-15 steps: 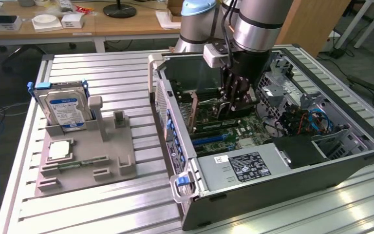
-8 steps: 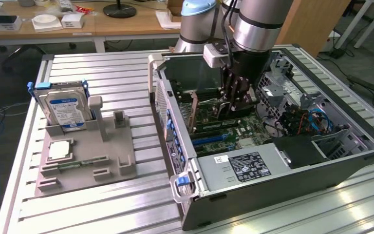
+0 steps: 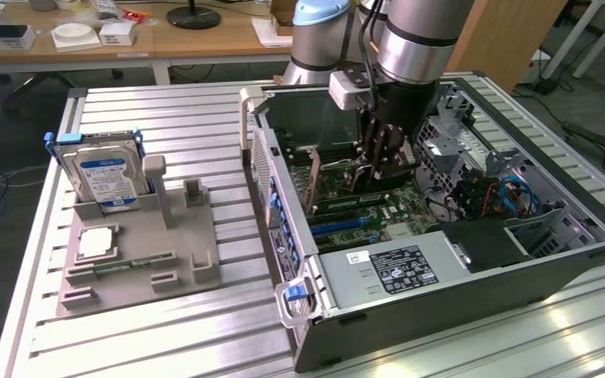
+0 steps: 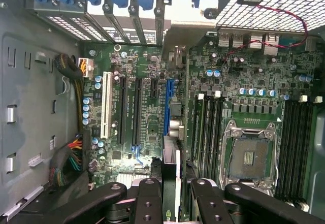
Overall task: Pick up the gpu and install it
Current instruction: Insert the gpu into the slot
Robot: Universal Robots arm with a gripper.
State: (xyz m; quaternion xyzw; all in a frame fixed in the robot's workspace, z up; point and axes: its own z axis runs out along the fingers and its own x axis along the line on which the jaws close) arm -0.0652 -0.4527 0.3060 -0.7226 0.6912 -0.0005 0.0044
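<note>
A: What do the fingers (image 4: 150, 198) hold?
B: The graphics card (image 4: 171, 183), clamped edge-on between them, inside the open computer case (image 3: 439, 315) on the bench (image 3: 176, 339).
A: Its position?
B: Above the motherboard (image 4: 244, 71), roughly in line with the blue slot (image 4: 167, 107) — whether it is seated cannot be told.

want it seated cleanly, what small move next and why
Probably ease straight down: the gripper holds the gpu edge-on over the motherboard, seemingly in line with the long blue slot, and it does not look seated yet.
</note>
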